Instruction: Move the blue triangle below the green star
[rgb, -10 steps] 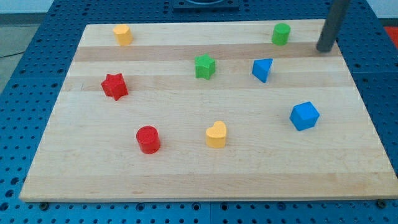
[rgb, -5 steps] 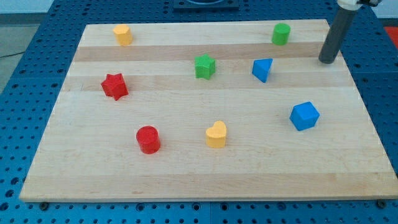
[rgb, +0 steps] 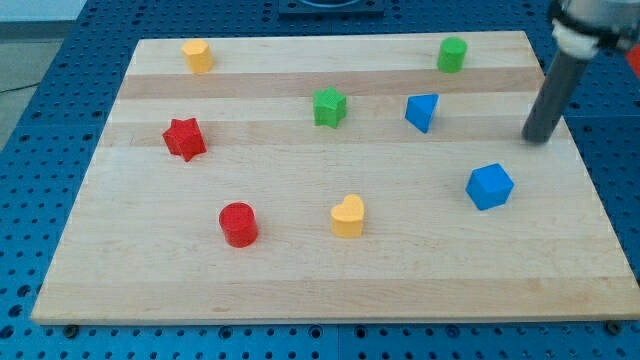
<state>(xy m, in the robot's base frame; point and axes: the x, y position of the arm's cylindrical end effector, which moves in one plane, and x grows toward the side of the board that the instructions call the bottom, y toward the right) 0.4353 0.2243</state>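
The blue triangle (rgb: 422, 111) lies on the wooden board (rgb: 300, 280), right of centre near the view's top. The green star (rgb: 329, 106) sits to its left, at about the same height, with a gap between them. My tip (rgb: 538, 137) rests on the board near its right edge, well to the right of the blue triangle and a little lower, touching no block. The rod rises up and to the right out of view.
A blue cube (rgb: 489, 186) lies below and left of my tip. A green cylinder (rgb: 452, 54) stands near the top edge. A yellow heart (rgb: 347, 216), red cylinder (rgb: 238, 224), red star (rgb: 184, 138) and yellow block (rgb: 197, 55) lie further left.
My tip has slid down the board's right side, from near the top right corner toward the view's bottom. No block has moved.
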